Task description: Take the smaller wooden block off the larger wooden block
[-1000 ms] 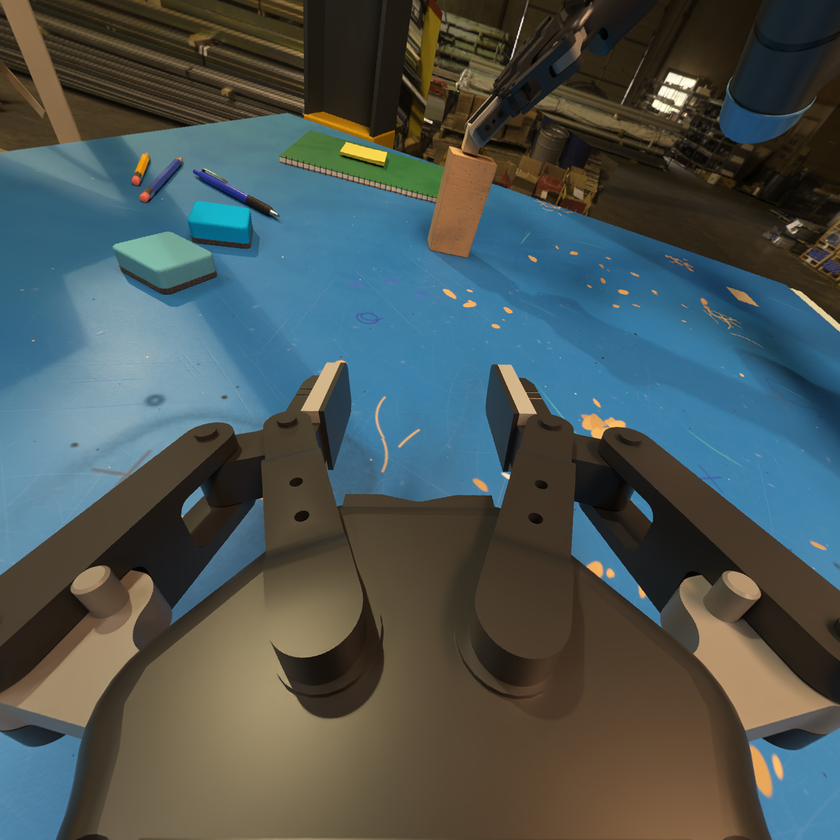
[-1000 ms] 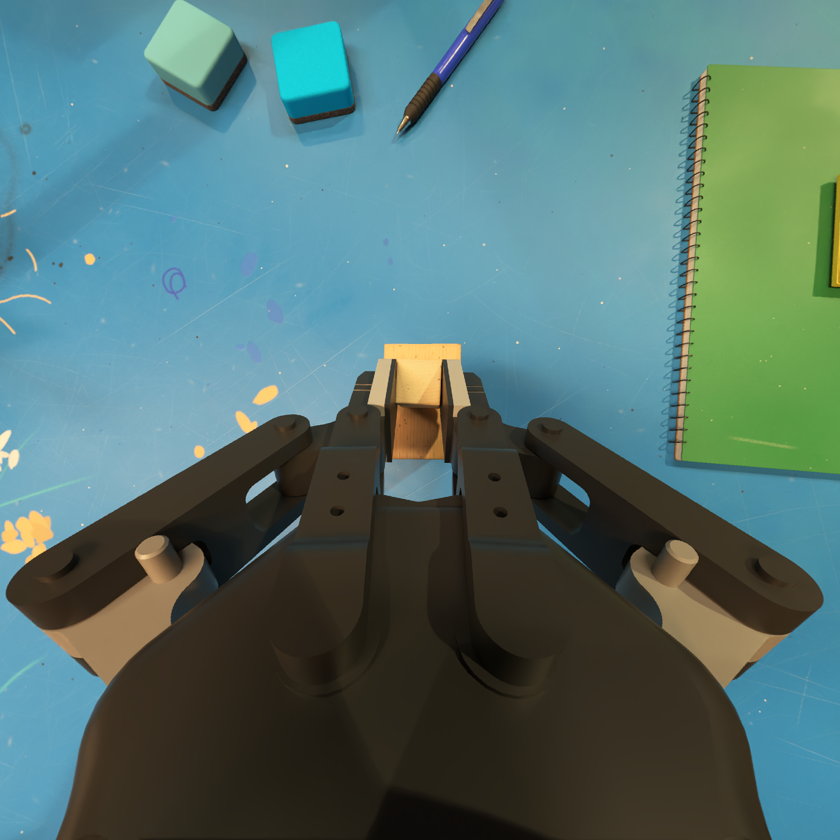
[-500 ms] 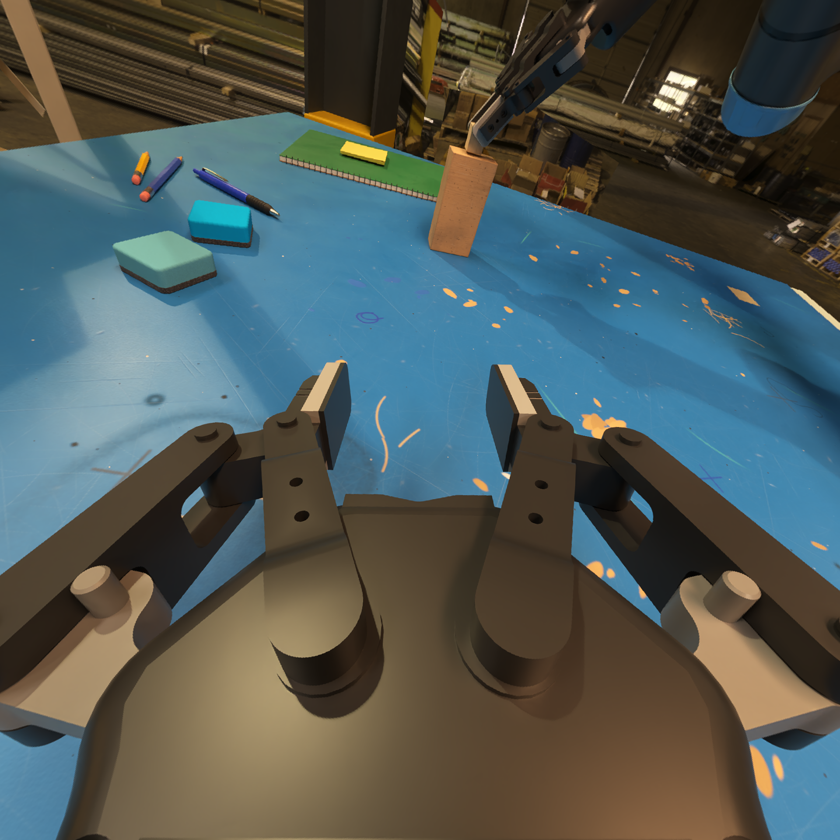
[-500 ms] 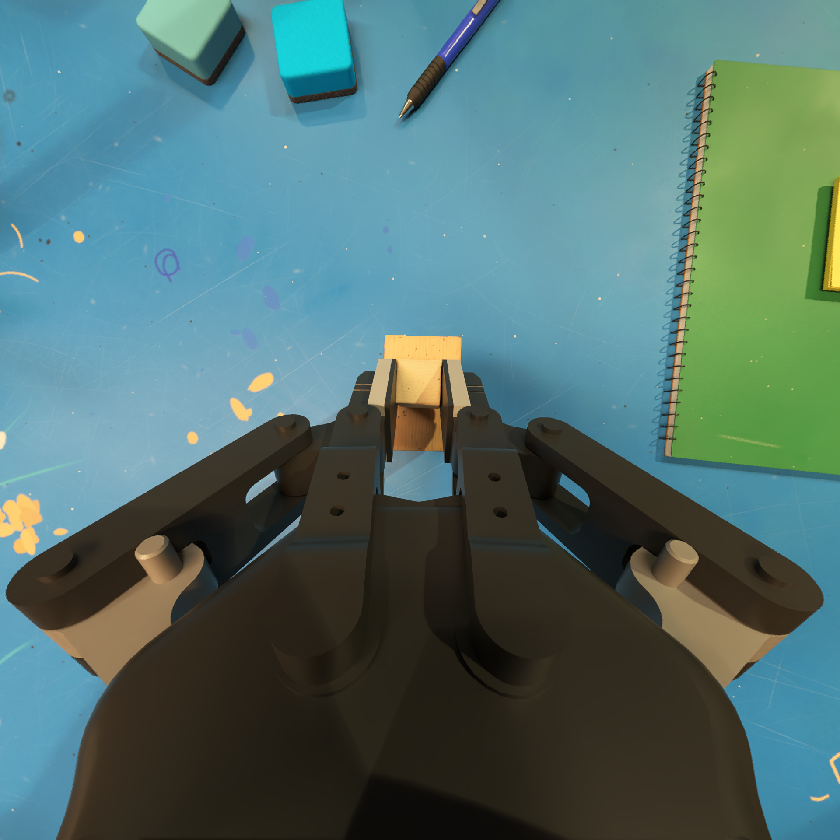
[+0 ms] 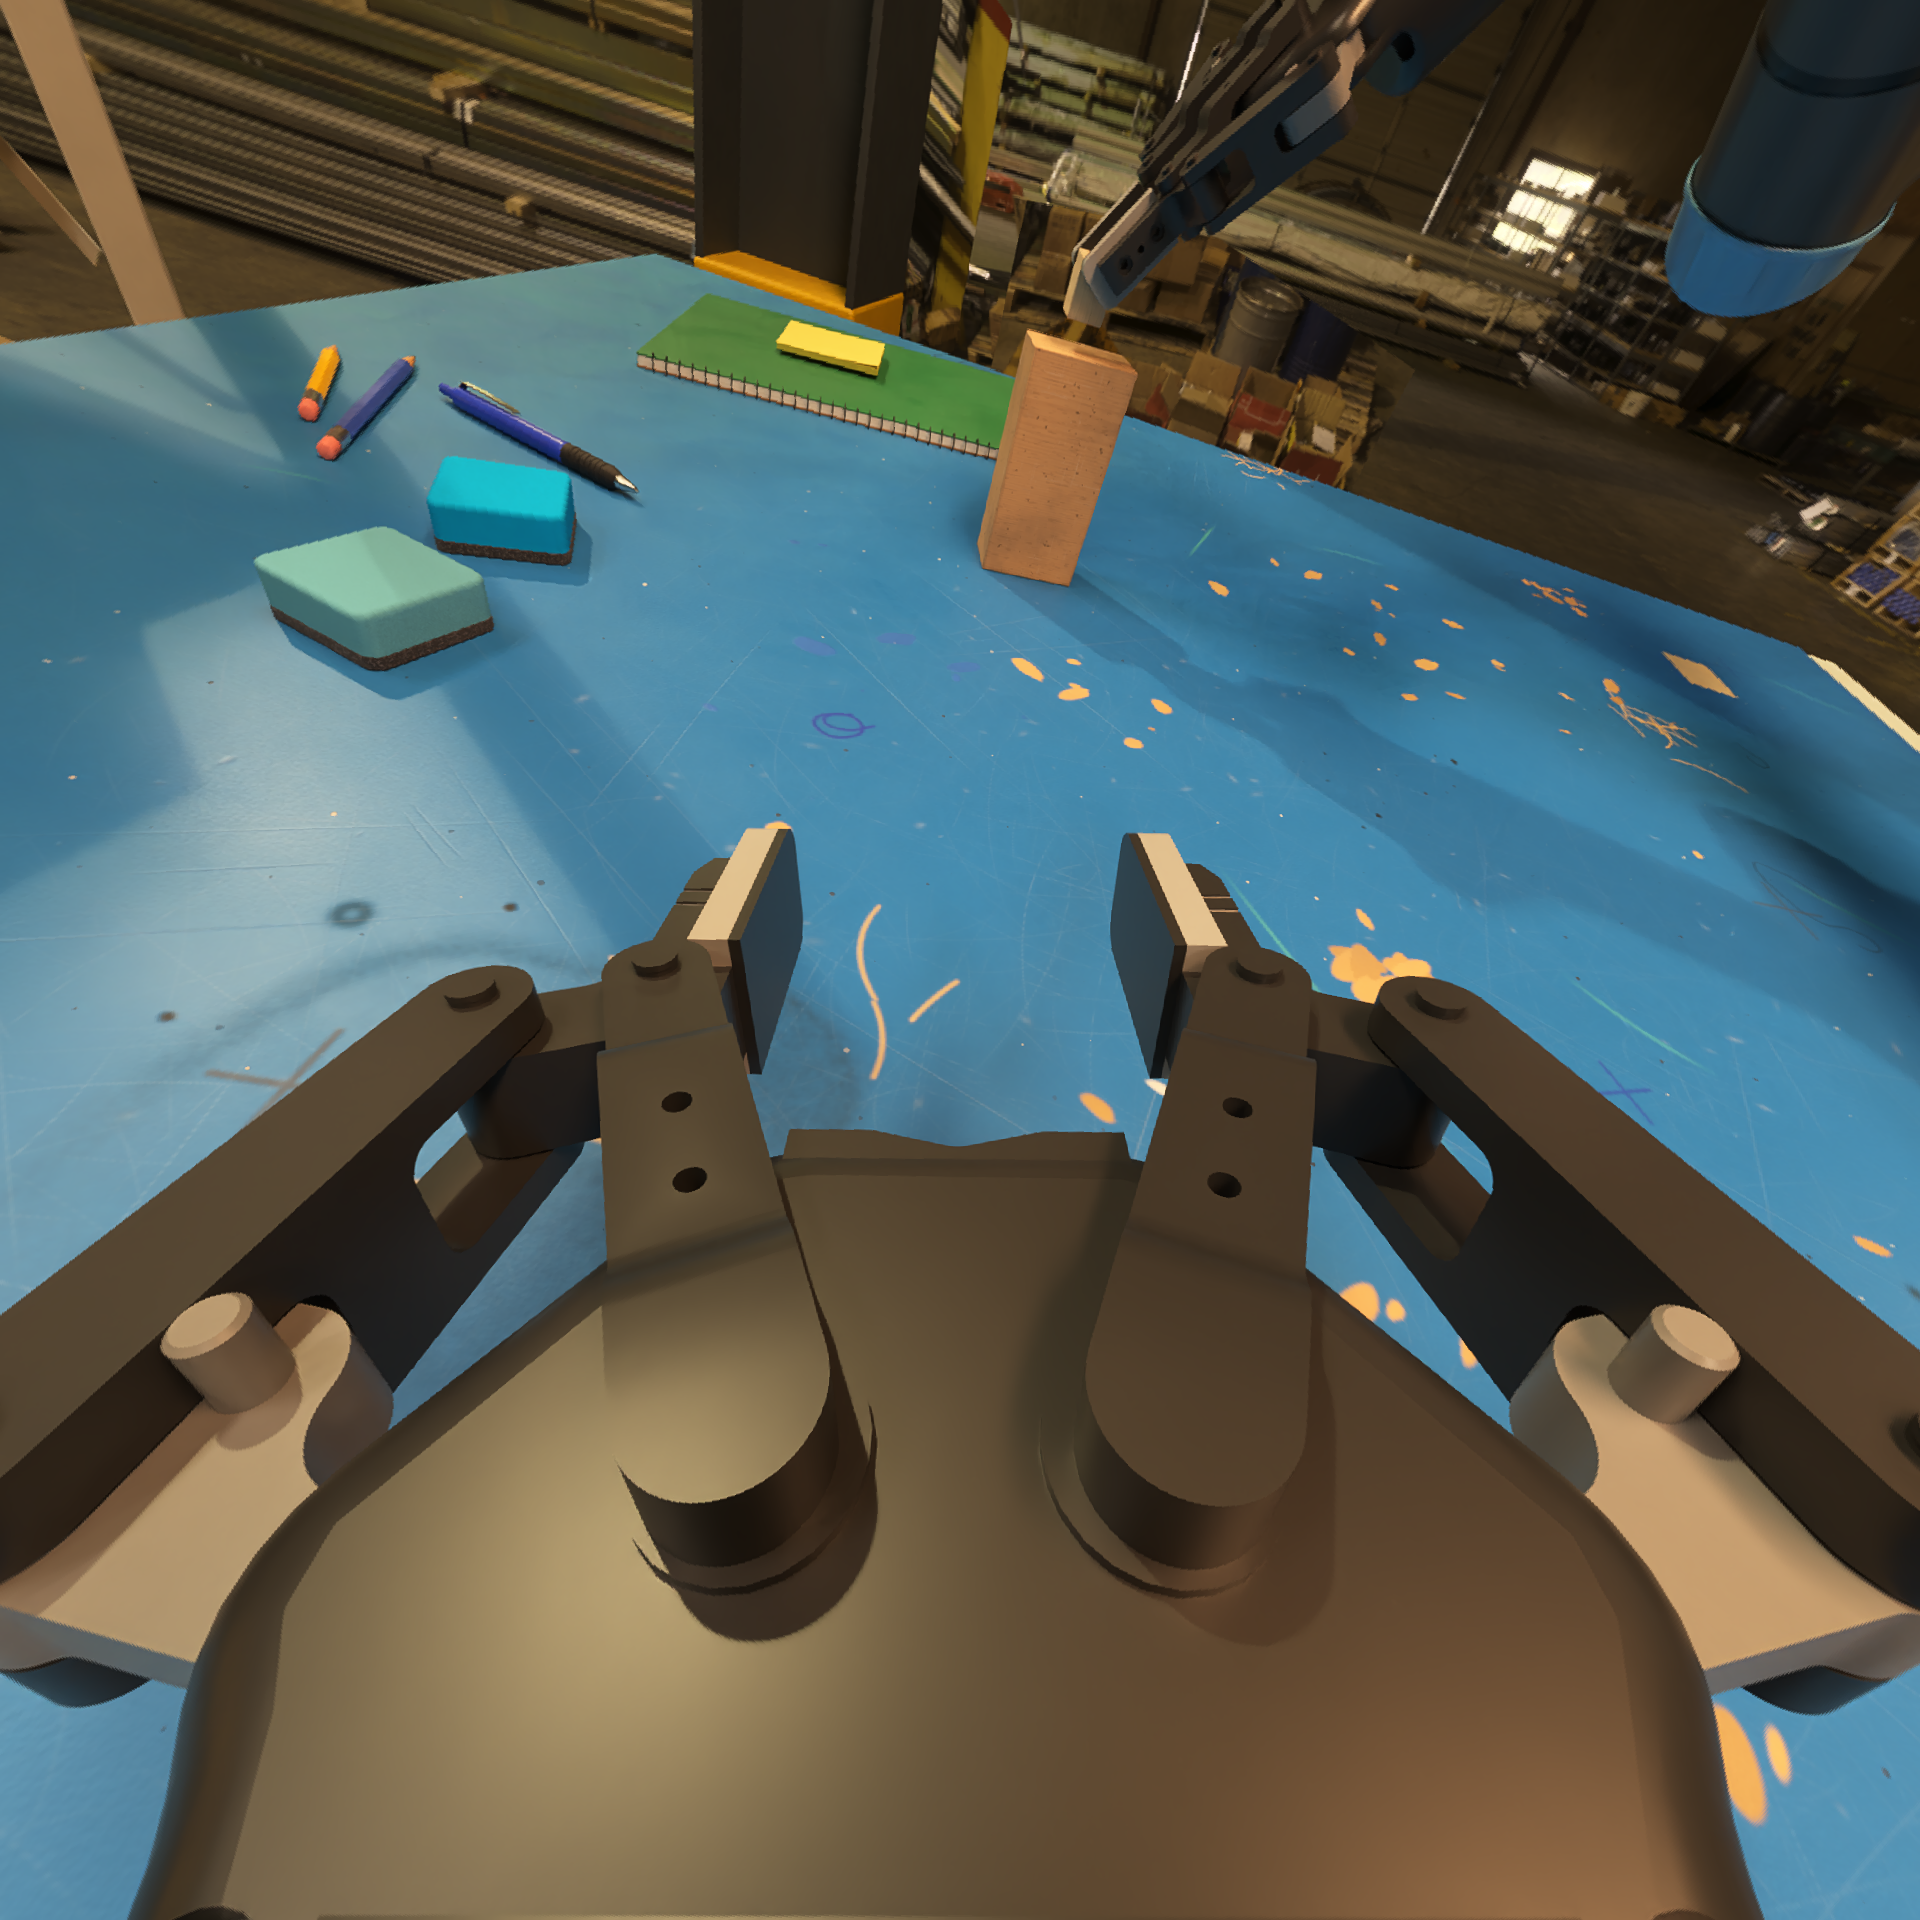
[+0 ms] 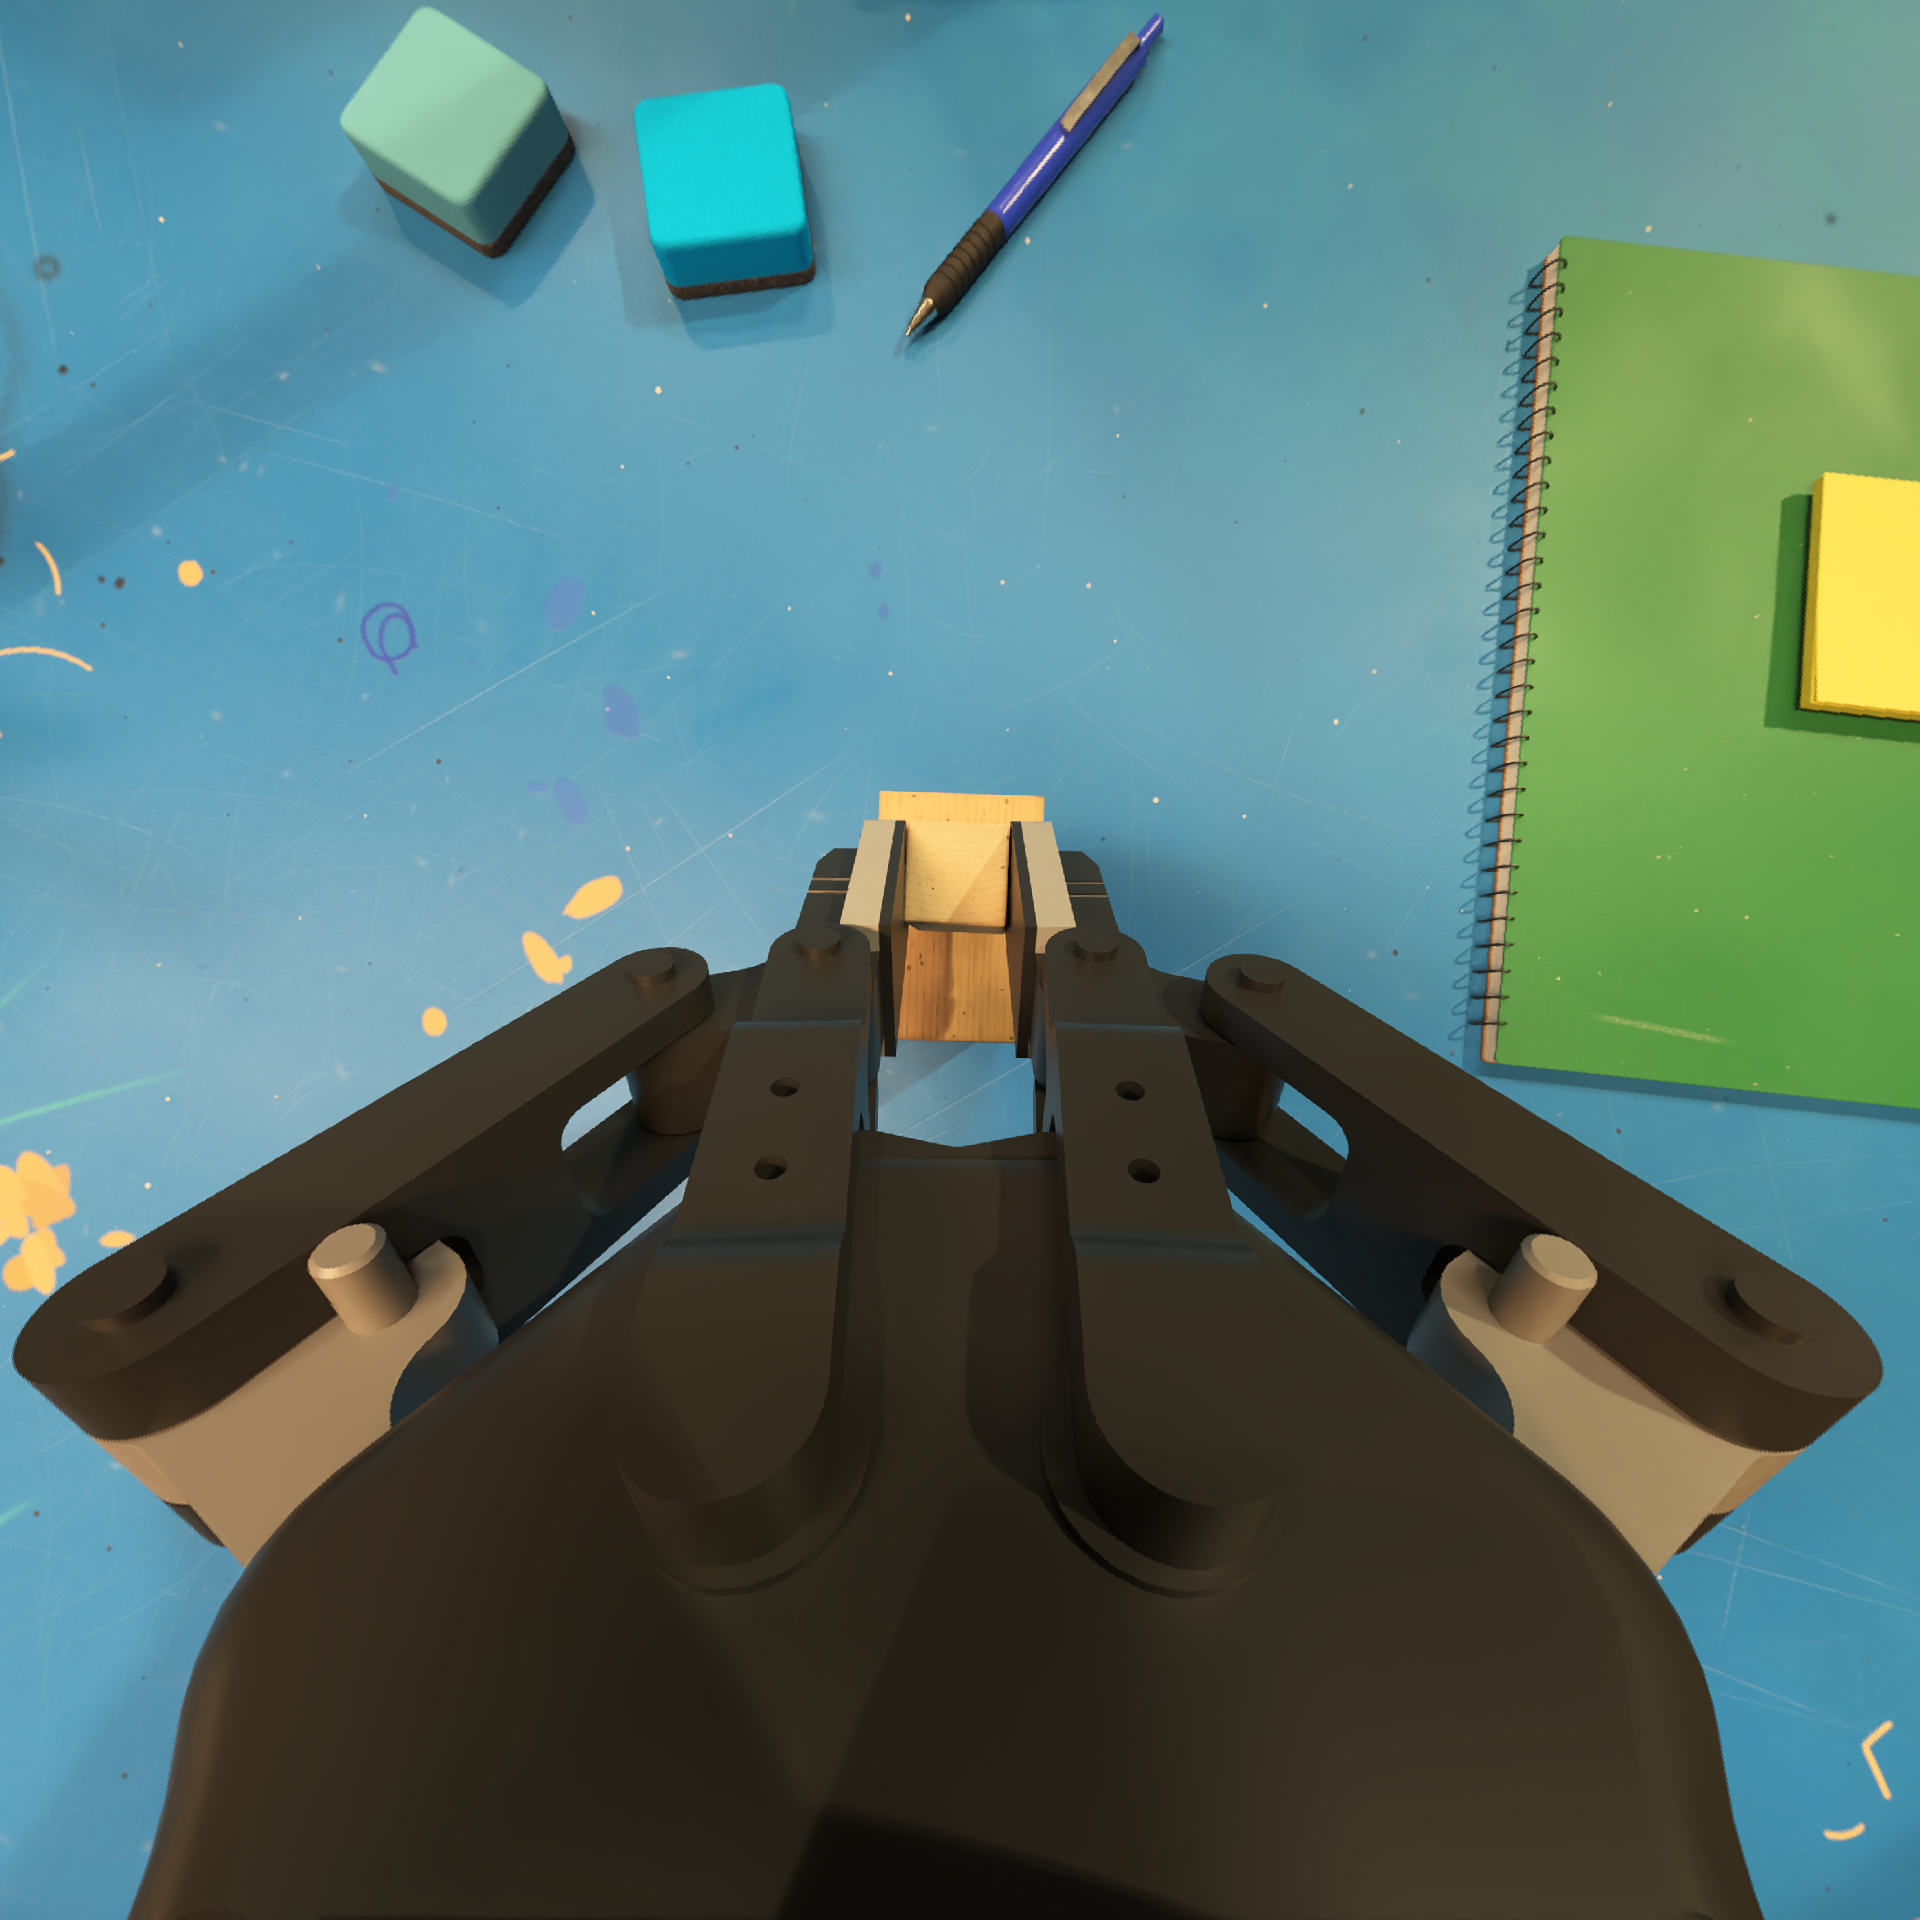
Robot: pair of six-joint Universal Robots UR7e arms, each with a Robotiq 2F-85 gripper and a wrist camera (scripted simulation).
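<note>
The right gripper [image 6: 956, 873] has risen since a second ago: then its tips sat at the top of the big block [image 5: 1055, 457], and now, seen from the left wrist view, they hang clear above it with a gap showing. Nearest in the right wrist view, its fingers [image 6: 873, 873] are closed on the small block [image 6: 956, 873], which sits pinched between the pads, with the big block's top directly underneath. The left gripper [image 5: 956, 935] hovers over the bare blue table [image 5: 623, 831], spread wide and holding nothing. Farther off lie two erasers [image 6: 722, 182], a pen [image 6: 1039, 171] and a green notebook [image 6: 1704, 665] with a yellow pad [image 6: 1865, 592] on it. The lift looks done; what remains, I judge, is to carry the small block aside, set it on the table and release.
</note>
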